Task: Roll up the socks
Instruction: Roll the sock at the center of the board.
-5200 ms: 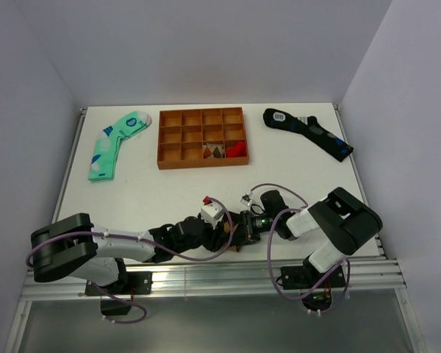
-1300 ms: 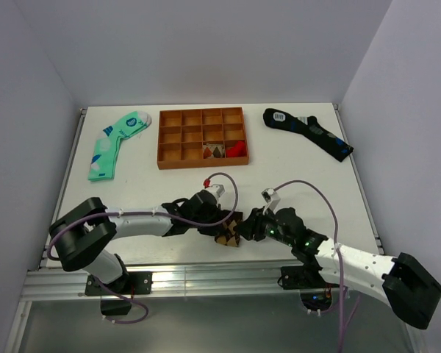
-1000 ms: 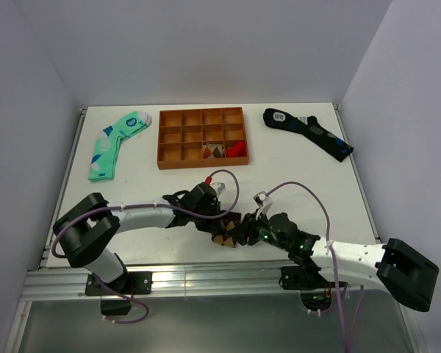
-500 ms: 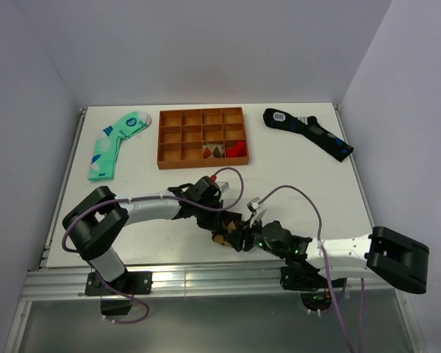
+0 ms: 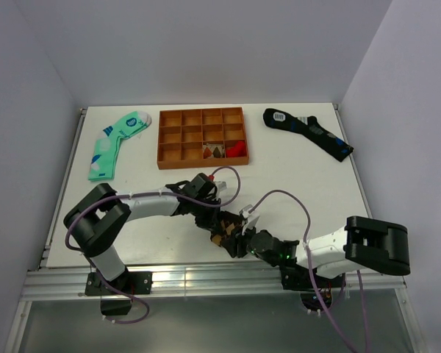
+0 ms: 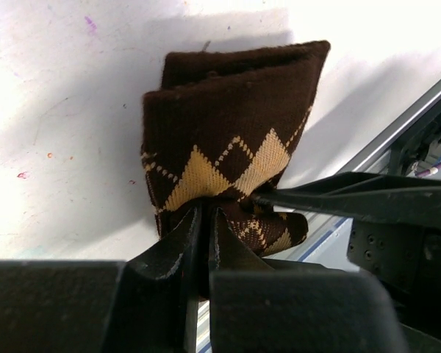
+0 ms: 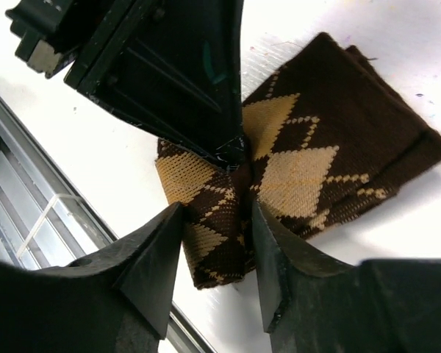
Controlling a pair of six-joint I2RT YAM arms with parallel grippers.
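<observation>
The socks (image 5: 222, 234) are a brown argyle bundle near the table's front edge, partly rolled. In the left wrist view the socks (image 6: 228, 147) lie folded with the dark cuff on top. My left gripper (image 6: 206, 211) is shut, its tips pinching a gather of the fabric. In the right wrist view the rolled end of the socks (image 7: 217, 220) fills the gap of my right gripper (image 7: 217, 215), whose fingers (image 7: 158, 250) are still closing around it. The left gripper (image 7: 231, 151) comes in from above and meets the fabric just beyond the roll. Both grippers meet at the bundle (image 5: 228, 232).
An orange compartment tray (image 5: 201, 137) stands at the back middle with small items in it. A mint-green sock (image 5: 112, 144) lies at the back left, a black-navy sock (image 5: 309, 132) at the back right. The metal table rail (image 5: 206, 276) runs just in front of the bundle.
The right arm's long link has shifted while its gripper stayed on the bundle. The left wrist has shifted slightly back and left. The socks have barely moved.
</observation>
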